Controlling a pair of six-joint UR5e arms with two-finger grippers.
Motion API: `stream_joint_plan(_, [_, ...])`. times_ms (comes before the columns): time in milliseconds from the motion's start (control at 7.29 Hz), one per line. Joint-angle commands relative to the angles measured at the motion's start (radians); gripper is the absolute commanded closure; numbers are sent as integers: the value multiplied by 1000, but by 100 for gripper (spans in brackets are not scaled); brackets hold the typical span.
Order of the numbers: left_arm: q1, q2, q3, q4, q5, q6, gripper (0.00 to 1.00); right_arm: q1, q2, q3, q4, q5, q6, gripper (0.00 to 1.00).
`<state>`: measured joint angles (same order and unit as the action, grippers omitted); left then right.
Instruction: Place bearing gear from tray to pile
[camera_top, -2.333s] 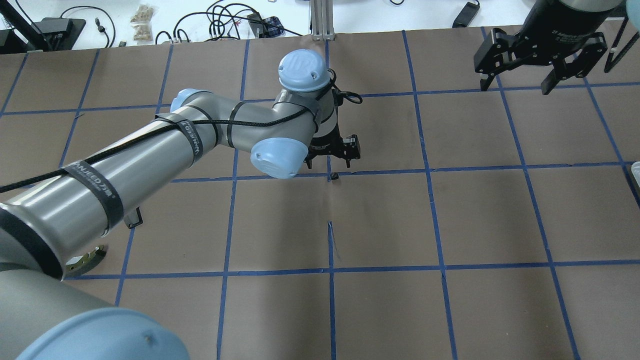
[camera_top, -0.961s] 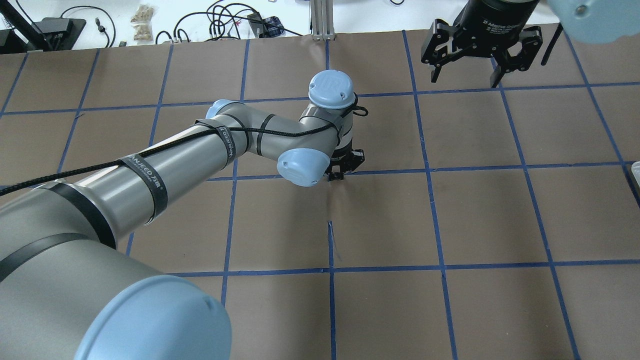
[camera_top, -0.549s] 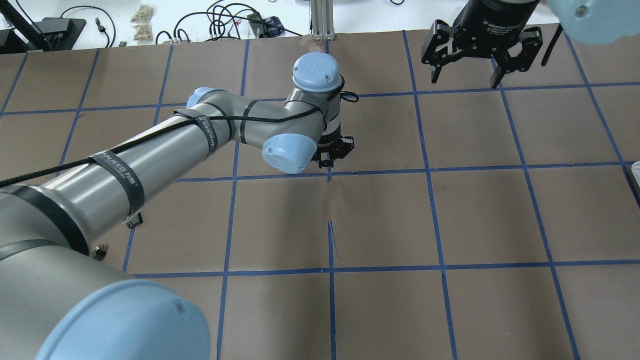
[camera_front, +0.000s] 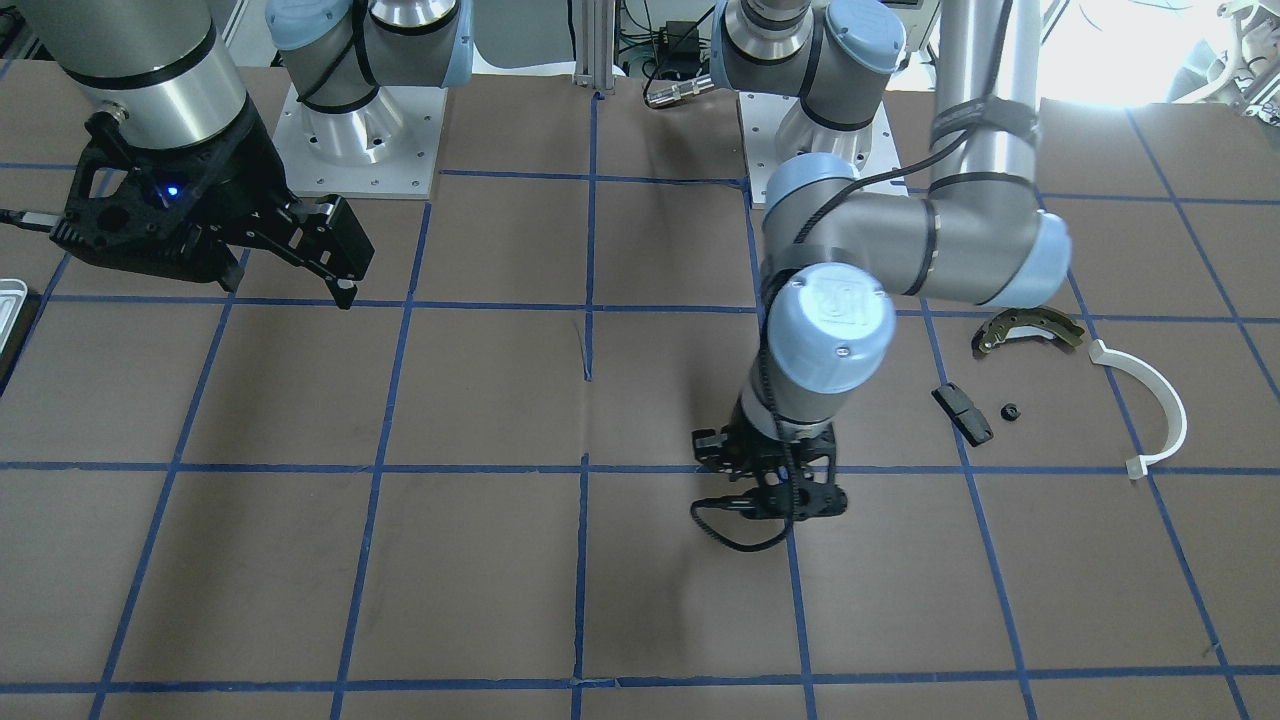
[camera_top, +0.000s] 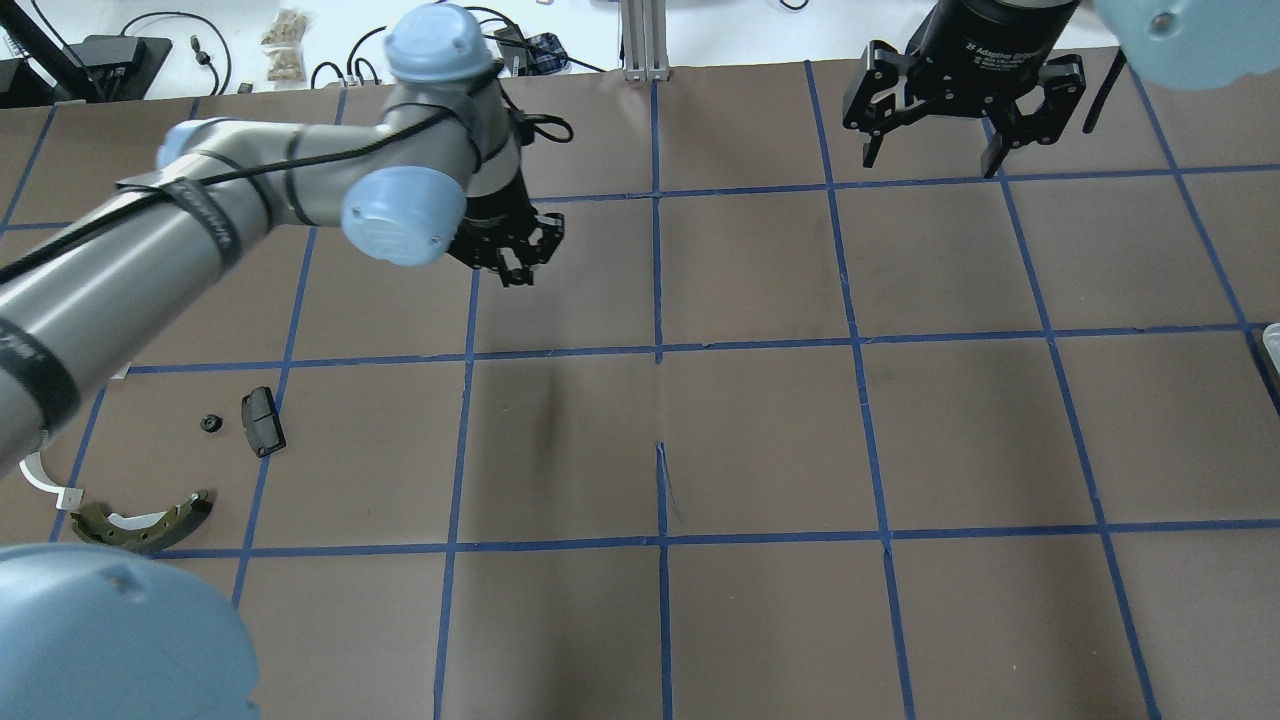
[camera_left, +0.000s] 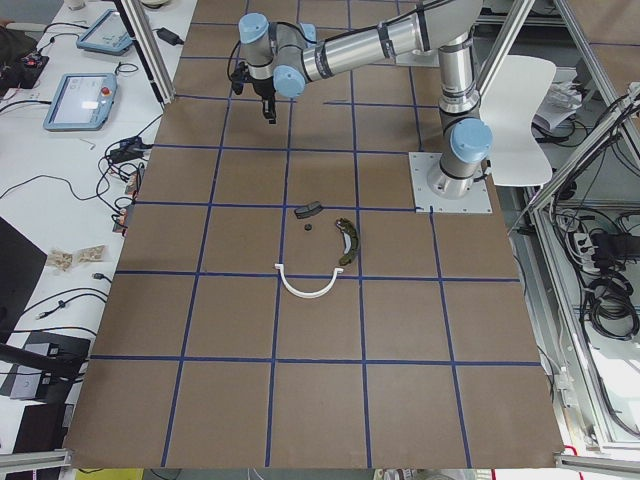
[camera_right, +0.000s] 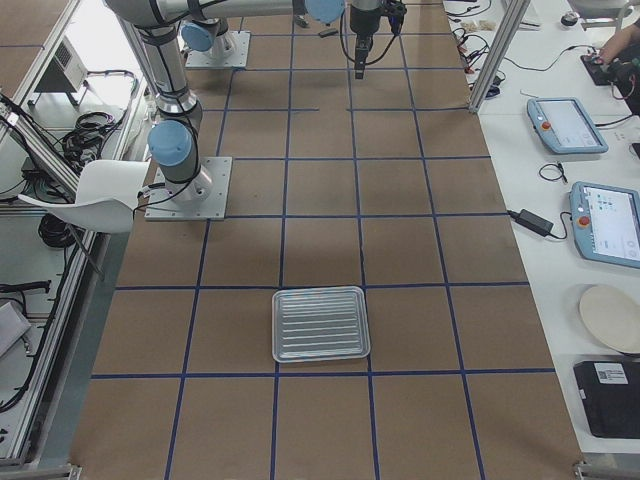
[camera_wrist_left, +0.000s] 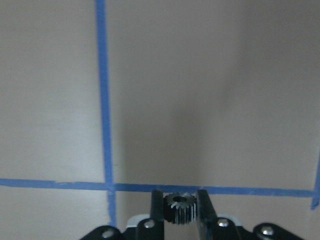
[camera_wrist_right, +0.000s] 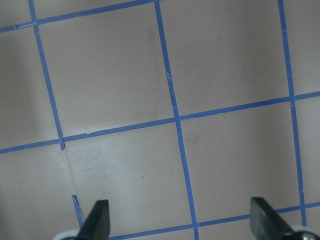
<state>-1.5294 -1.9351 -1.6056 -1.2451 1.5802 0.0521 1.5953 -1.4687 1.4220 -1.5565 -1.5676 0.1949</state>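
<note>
The left gripper (camera_top: 512, 268) is clamping the gear (camera_wrist_left: 181, 207); the pile (camera_top: 262, 435) is lying well apart, leftward and rearward of it (right gripper (camera_top: 930, 160) is gaping).

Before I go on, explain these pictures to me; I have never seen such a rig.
The machine is a robot with two arms at a brown table; each arm ends in a two-finger gripper. One camera looks from behind the robot, one faces it, two look from the table's ends, and one rides on each wrist. The left gripper is shut on a small toothed gear, above the table. The right gripper hangs open and holds nothing. On the table lie a silver tray at one end and a pile at the other: a brake shoe, a white arc, a black block and a small black round part.
</note>
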Motion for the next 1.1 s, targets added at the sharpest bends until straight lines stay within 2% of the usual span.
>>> stream_joint_plan(0, [255, 30, -52, -2, 1, 376, 80, 0, -1, 0, 3, 0, 3, 0])
stream_joint_plan(137, [359, 28, -81, 10, -3, 523, 80, 0, -1, 2, 6, -2, 3, 0])
stream_joint_plan(275, [446, 18, -118, 94, 0, 661, 80, 0, -1, 2, 9, -3, 3, 0])
stream_joint_plan(549, [575, 1, -251, 308, -12, 794, 80, 0, -1, 2, 7, -2, 5, 0])
stream_joint_plan(686, [598, 5, -313, 312, -34, 798, 80, 0, -1, 2, 1, 1, 5, 0])
stream_joint_plan(961, [633, 16, -341, 311, -72, 804, 80, 0, 1, 2, 0, 1, 5, 0])
